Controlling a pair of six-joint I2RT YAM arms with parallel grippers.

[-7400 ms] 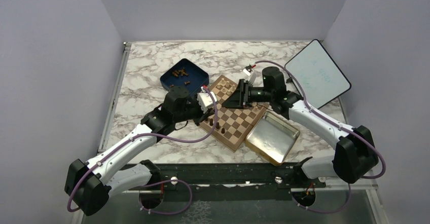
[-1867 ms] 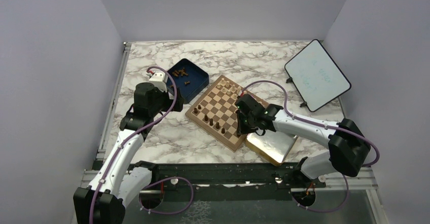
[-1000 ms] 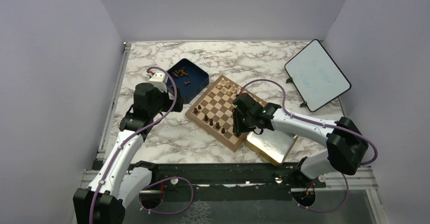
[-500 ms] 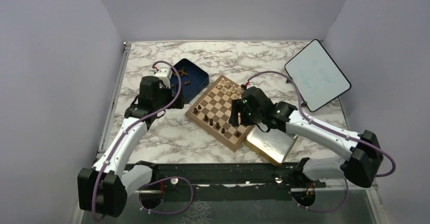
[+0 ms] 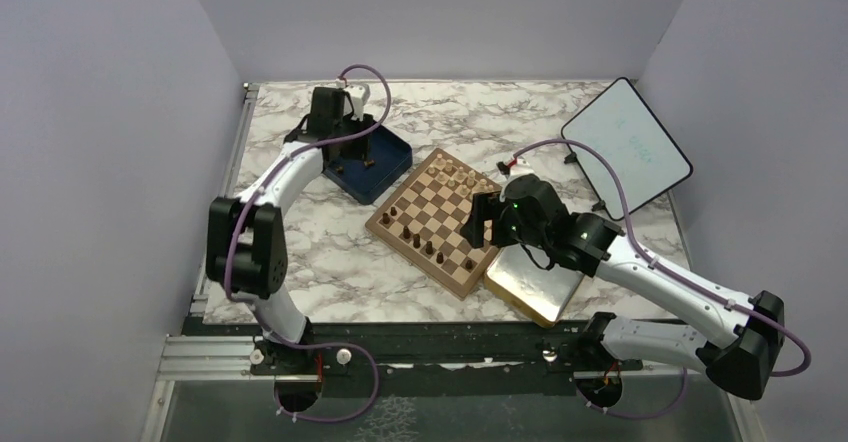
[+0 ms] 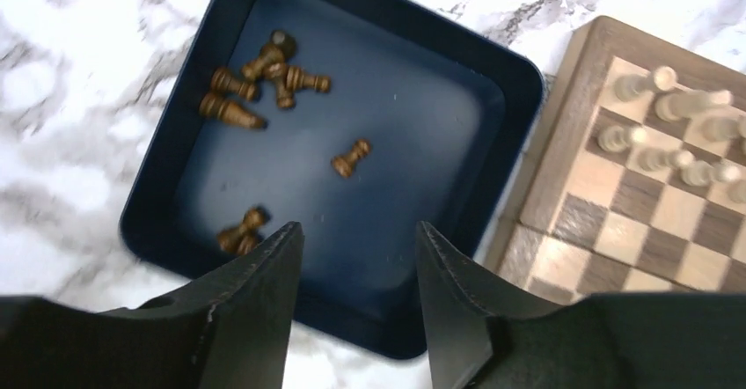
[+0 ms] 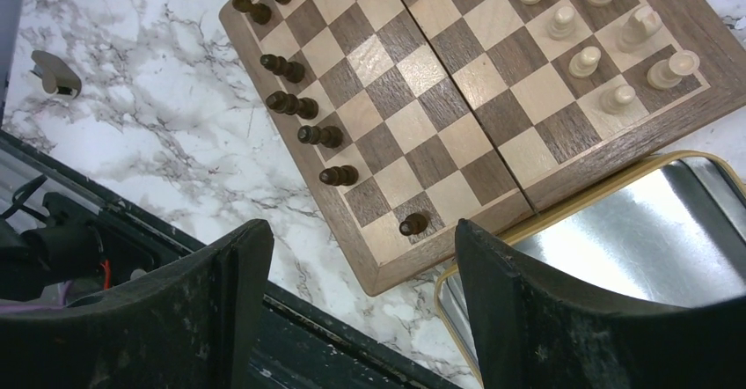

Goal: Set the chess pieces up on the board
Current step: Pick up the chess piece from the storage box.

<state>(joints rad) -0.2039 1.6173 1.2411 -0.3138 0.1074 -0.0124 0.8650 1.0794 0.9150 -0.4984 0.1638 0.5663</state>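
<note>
The board (image 5: 447, 214) lies diagonally mid-table. Several dark brown chess pieces (image 7: 293, 105) stand along its near-left side, one (image 7: 413, 224) on a square by the near corner. More dark pieces (image 6: 264, 68) lie loose in the dark blue box (image 6: 422, 143), one of them alone (image 6: 350, 157) in its middle. My left gripper (image 6: 358, 226) hangs over the box's near edge, open, nothing between its fingers. My right gripper (image 7: 361, 226) hovers open and empty above the board's near corner (image 5: 478, 230).
Pale beige chessmen (image 7: 607, 63) stand on the board's far side. A gold-rimmed metal tray (image 5: 540, 272) touches the board's right edge. A whiteboard (image 5: 625, 147) leans at the back right. A small grey scrap (image 7: 53, 72) lies on the marble by the black front rail.
My left arm has swung forward from beside the blue box to over it, its jaws narrowing. My right gripper has opened and lifted off the board's near corner, where a dark piece now stands.
</note>
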